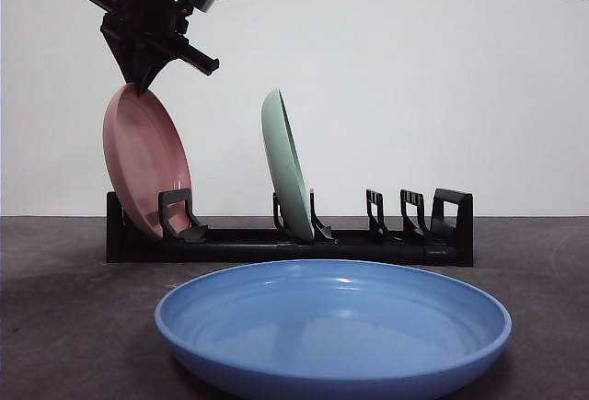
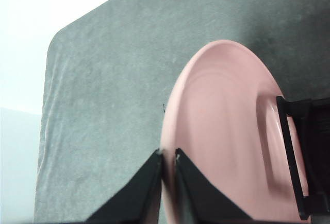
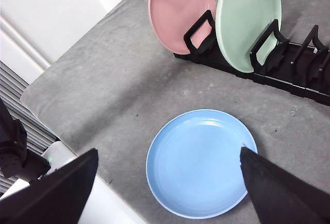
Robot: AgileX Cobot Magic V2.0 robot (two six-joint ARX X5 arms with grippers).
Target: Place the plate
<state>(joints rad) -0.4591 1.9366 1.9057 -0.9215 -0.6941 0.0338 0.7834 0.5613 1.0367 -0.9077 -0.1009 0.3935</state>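
Note:
A pink plate [image 1: 143, 161] stands on edge in the leftmost slot of the black rack [image 1: 276, 248], leaning left. My left gripper [image 1: 138, 87] comes down from above and is shut on the plate's top rim. The left wrist view shows its jaws [image 2: 167, 167] pinching the pink plate [image 2: 227, 131] beside the rack [image 2: 309, 152]. My right gripper [image 3: 167, 183] hangs high over the table, wide open and holding nothing. From there I see the pink plate [image 3: 178, 7] in the rack [image 3: 289, 74].
A green plate [image 1: 285, 161] [image 3: 247, 18] stands upright in a middle slot of the rack. A blue plate [image 1: 331, 326] [image 3: 198, 157] lies flat on the grey table in front of the rack. Several slots at the rack's right end hold nothing.

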